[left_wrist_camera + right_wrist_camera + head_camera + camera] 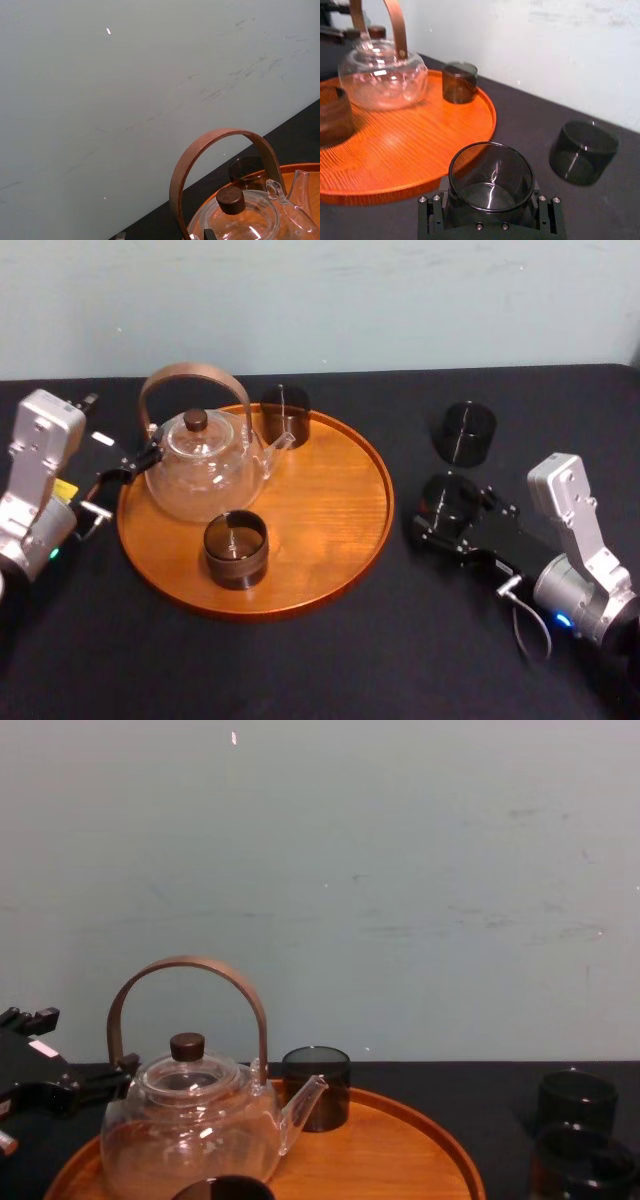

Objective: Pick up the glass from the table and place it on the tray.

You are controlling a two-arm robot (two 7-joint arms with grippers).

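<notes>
Just right of the tray (330, 500), right gripper (455, 516) has its jaws snug around the dark glass (448, 495), low at table level. Lift it over the rim; set it down right of the teapot (205, 475). Left gripper (125, 468) idles beside the teapot.

Glasses (236, 549): four, seemingly; teapot (203, 477): one; tray (330, 510): one.

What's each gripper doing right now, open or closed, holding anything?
Left gripper: open, holding nothing; it sits beside the teapot.
Right gripper: closed on the glass.
</notes>
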